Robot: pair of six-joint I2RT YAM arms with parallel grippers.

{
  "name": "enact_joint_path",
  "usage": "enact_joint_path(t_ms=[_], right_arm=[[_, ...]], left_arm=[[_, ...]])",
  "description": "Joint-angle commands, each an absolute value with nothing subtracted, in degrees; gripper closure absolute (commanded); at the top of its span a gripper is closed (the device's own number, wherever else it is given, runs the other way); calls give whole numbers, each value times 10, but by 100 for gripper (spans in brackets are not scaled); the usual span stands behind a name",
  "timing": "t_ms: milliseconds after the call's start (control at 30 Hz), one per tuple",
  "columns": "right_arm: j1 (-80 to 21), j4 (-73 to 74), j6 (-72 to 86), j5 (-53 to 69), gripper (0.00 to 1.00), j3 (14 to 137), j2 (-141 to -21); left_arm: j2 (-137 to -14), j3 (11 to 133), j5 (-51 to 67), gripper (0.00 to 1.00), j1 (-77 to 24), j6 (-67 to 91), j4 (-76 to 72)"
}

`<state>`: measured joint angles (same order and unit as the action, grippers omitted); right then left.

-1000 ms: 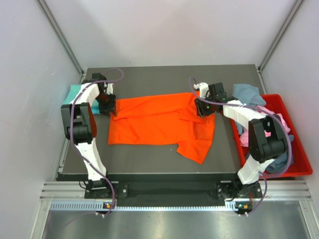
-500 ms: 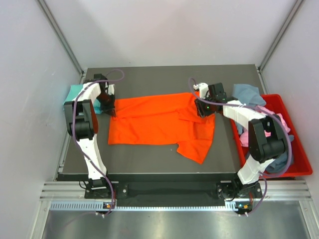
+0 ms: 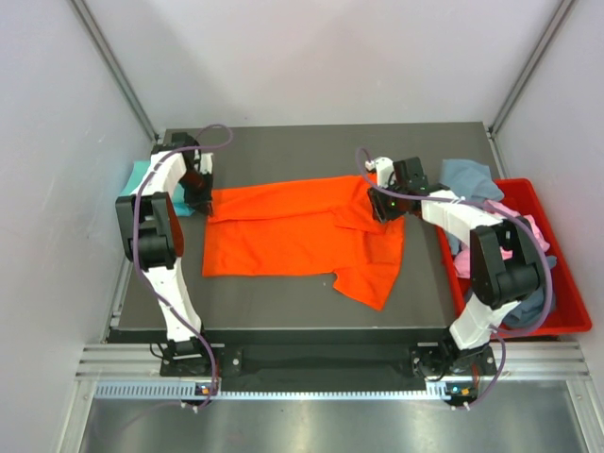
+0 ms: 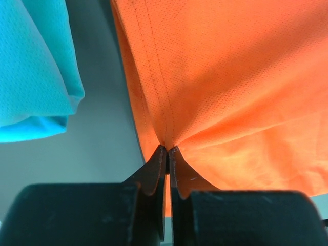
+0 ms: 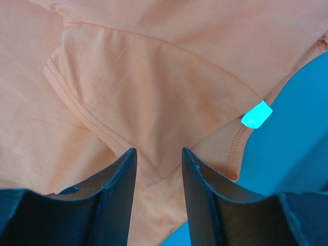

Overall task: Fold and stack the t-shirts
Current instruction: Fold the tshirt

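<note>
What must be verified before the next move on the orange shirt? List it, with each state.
1. Left gripper shut on the orange shirt's edge: ok.
2. Right gripper gripping the shirt: not ok, jaws stand apart over the cloth.
3. Shirt spread flat: not ok, folds near the right gripper.
4. Teal shirt clear of the left grip: ok, a gap of table shows between.
5. Shirt wholly on the table: ok.

top: overhead, far | wrists: close, downward (all share orange t-shirt (image 3: pixel 283 236))
</note>
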<state>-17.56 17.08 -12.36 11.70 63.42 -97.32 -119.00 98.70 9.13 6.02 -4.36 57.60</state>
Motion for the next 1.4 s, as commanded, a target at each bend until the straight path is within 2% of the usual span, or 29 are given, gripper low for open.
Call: enact_joint_path(t_ms=[0,233,267,333,367,433,533,700,800,1000,1133,1367], right_arm=[[-187,150,-121,123,59,632,-960],[-188,150,-123,116,59,606,-930],[-188,150,-124,116,59,603,-928],[-187,154,-124,115,59,599,-919],[-187,156,-123,116,59,599,-917],[-186,168,-120,116,59,605,-899],[-185,192,-113,128,59,605,-861],[-188,266,-201,187,59,585,-796],[-196,284,-269,209,59,546,-745],[-297,348,-375,234,62,483,-656],[-381,374,-408,235,63,450,-631],[-427,364,-385,247,63,421,-648]], left_arm=[[-1165,1003,75,94,65,-56,605],[-1165,1005,7,89,65,-60,615],[-1167,1009,9,79,65,-62,622],[-1164,1017,7,69,64,-63,632],[-1160,1019,7,54,65,-62,635],[-1143,1031,8,44,64,-66,644],[-1101,1021,11,36,64,-62,644],[-1058,981,59,37,55,-104,665],[-1022,911,76,39,48,-139,619],[-975,824,98,41,44,-142,512],[-969,792,97,43,41,-135,448],[-1008,818,108,44,33,-99,440]])
